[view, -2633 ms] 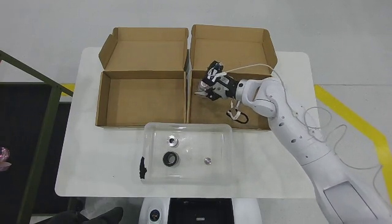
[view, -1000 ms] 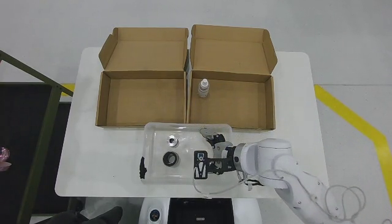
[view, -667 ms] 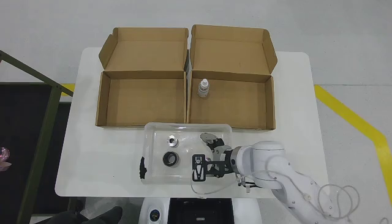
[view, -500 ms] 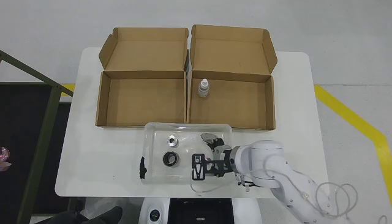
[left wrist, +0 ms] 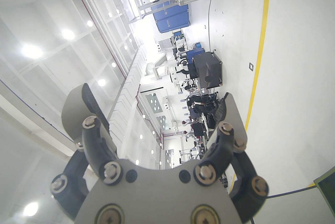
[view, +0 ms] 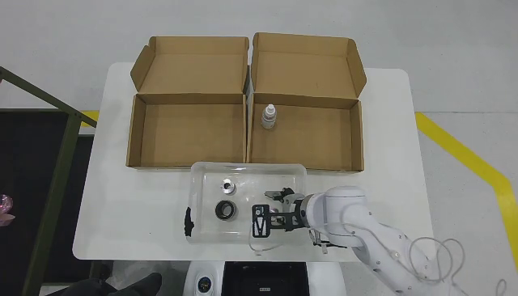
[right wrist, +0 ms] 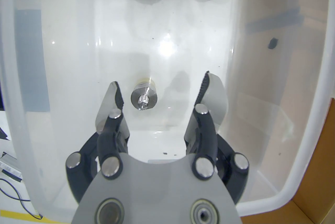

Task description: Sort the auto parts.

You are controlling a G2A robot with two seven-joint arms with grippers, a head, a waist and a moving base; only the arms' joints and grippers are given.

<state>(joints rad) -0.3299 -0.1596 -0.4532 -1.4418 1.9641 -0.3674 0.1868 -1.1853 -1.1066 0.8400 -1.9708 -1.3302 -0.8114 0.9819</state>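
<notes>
Pick-up in hand: right gripper (right wrist: 160, 83) stood low in the clear bin (view: 194, 191), fingers (right wrist: 210, 94) apart astride a small metal stud (right wrist: 144, 98) toward the bin's right end, nearer one finger. Next move likely called for centring, then closing. Left gripper (left wrist: 157, 94) apart, empty

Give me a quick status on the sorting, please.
Right tool open, low in the clear bin. Small metal stud between its fingers, ungripped. Left tool open, empty. Nothing in the way.

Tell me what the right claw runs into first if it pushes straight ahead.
Probably the small silver stud sitting inside the open right claw, off-centre; just past it lies the clear bin floor. Depth is unclear.
</notes>
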